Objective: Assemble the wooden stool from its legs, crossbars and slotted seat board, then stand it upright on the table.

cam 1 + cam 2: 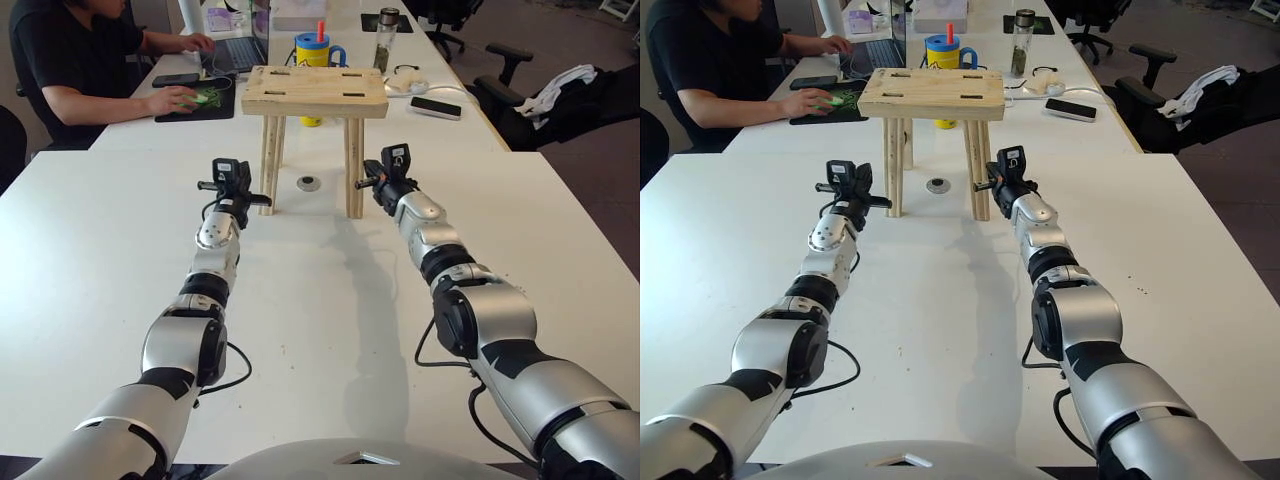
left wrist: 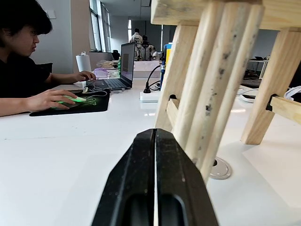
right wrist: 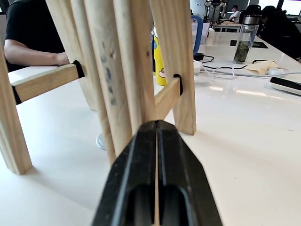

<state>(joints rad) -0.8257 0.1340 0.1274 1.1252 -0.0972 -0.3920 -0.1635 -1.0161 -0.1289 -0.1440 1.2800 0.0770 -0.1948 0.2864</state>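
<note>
The left jaws are shut, the two black fingers (image 2: 134,188) pressed flat together with only a thin seam between them and nothing in their hold. The right jaws are closed the same way, fingers (image 3: 136,188) meeting along a hairline, gripping nothing. Both pairs hang low over the white table (image 1: 320,300), well apart from each other, with the wooden stool (image 1: 315,92) standing upright between and just ahead of them. The left front leg (image 1: 272,165) rises just beside the left jaws on their inner side; whether the tips touch the wood I cannot tell. The right front leg (image 1: 354,168) stands just beside the right jaws, again on the inner side, contact likewise unclear. Past the left jaws a short crossbar (image 2: 173,109) sits slotted between the near and far legs, and past the right jaws its counterpart (image 3: 165,98) joins the legs on that side. Between the two pairs of jaws and a little beyond them, under the stool, a small round metal disc (image 1: 308,183) lies flat on the table. Above the jaws the slotted seat board (image 1: 932,93) rests level on all four legs. Farther off, beyond the stool, stand a yellow mug (image 1: 312,50) and a glass bottle (image 1: 386,38), with a phone (image 1: 436,107) lying out past the right jaws.
</note>
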